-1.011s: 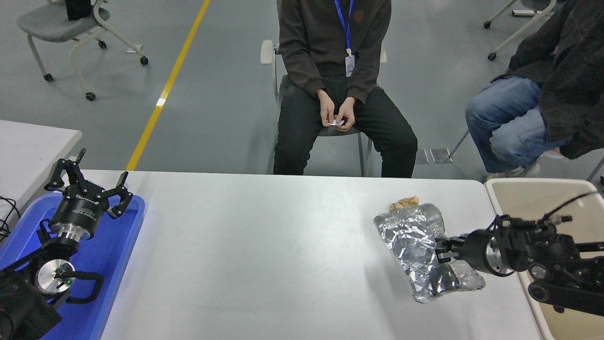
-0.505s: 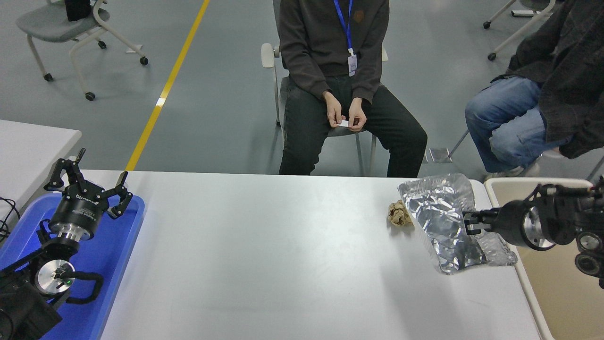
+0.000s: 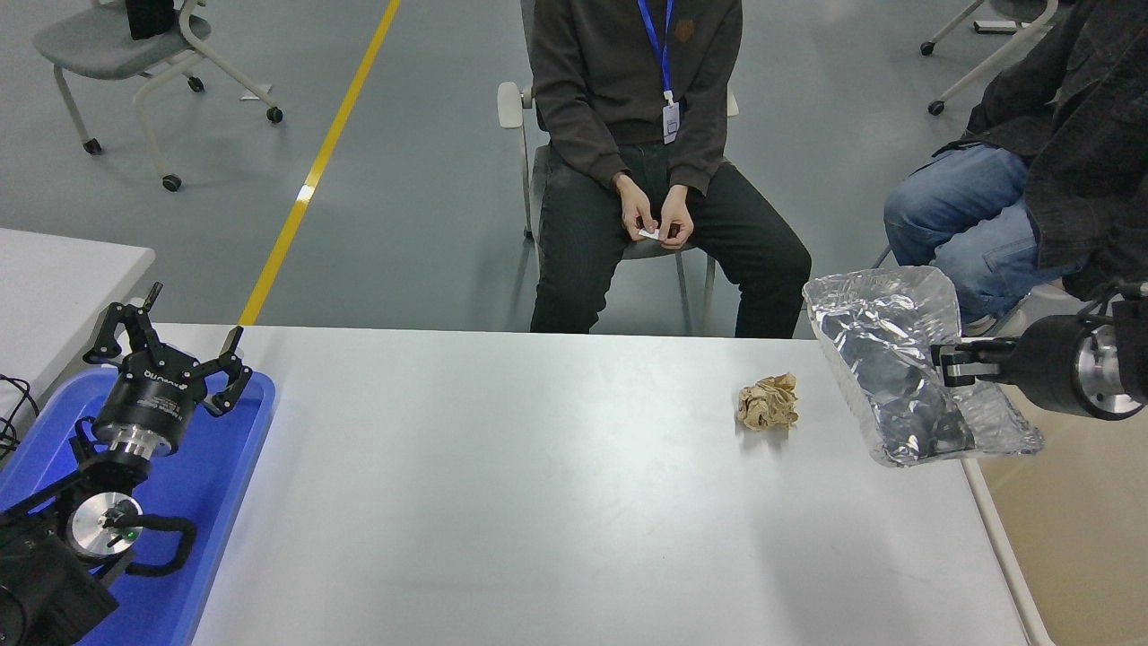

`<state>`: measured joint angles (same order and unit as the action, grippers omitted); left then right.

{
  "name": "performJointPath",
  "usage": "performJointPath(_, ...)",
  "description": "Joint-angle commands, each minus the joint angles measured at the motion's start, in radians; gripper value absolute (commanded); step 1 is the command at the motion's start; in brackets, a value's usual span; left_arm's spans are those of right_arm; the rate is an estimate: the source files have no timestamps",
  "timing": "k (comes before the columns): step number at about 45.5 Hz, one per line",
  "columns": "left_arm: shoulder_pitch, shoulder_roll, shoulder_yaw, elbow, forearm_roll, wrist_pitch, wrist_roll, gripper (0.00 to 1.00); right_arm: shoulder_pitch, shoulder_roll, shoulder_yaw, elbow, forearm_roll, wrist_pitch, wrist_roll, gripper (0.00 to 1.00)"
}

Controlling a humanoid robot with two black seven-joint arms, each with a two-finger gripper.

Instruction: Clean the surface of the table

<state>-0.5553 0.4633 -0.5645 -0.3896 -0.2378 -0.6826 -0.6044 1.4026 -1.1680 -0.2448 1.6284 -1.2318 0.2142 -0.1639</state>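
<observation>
Head view: right gripper (image 3: 942, 362) clamped on crinkled foil bag (image 3: 906, 359), lifted past the table surface (image 3: 538, 502) right edge. Crumpled brown paper wad (image 3: 768, 403) remains; likely light, soft, pinch from above. Left gripper (image 3: 170, 352) spread, parked over blue tray (image 3: 224, 467).

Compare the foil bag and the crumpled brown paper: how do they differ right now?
The foil bag is silver, shiny and much bigger; the crumpled brown paper is a small, matte wad. The bag hangs lifted in the right gripper past the table surface edge; the paper lies on it, untouched. Both are wrinkled litter.
</observation>
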Motion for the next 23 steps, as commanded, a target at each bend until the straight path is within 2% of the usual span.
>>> performJointPath(1,0.0,0.0,0.0,0.0,0.0,0.0,0.0,1.0,-0.043,-0.019,0.018,-0.139,0.0,0.01,0.059,0.0)
performJointPath(10,0.0,0.0,0.0,0.0,0.0,0.0,0.0,1.0,-0.119,-0.009,0.021,-0.278,0.005,0.001,0.129,0.0)
performJointPath(23,0.0,0.0,0.0,0.0,0.0,0.0,0.0,1.0,-0.255,0.017,0.027,-0.45,0.031,-0.085,0.211,0.0)
